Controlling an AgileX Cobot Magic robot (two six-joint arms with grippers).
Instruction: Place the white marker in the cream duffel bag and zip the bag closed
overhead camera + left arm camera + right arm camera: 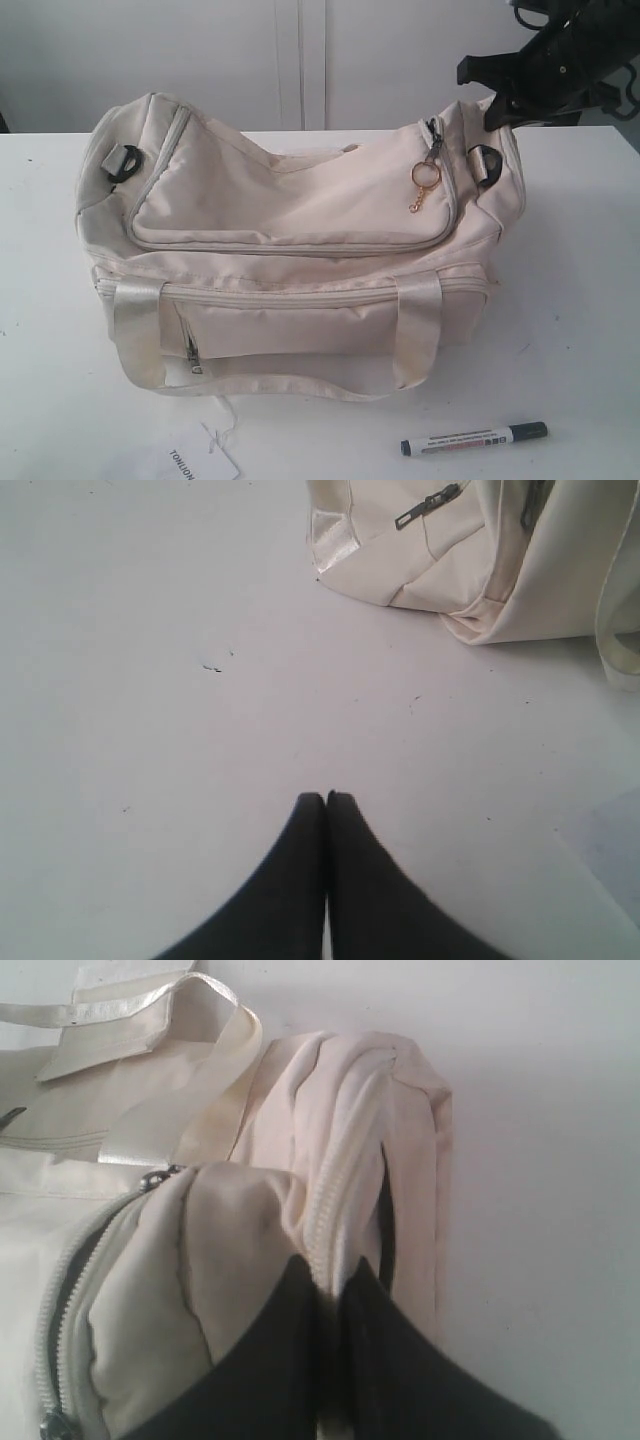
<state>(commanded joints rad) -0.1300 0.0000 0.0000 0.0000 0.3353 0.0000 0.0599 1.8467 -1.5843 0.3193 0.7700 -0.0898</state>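
Note:
The cream duffel bag (290, 230) sits mid-table, its gold ring charm (425, 175) hanging at the right end. The white marker (475, 438) lies flat on the table in front of the bag's right side, apart from both grippers. My right gripper (500, 100) hovers at the bag's right end. In the right wrist view, that gripper (333, 1265) is pinched on a fold of the bag's zipper strip (335, 1190). My left gripper (326, 798) is shut on nothing above bare table, with a corner of the bag (480, 570) beyond it. It does not show in the exterior view.
A white paper tag (200, 462) lies at the table's front edge below the bag. The front pocket's zip pull (194, 352) hangs near the left handle (138, 330). A black D-ring (125, 160) sits at the bag's left end. A white wall rises behind the table.

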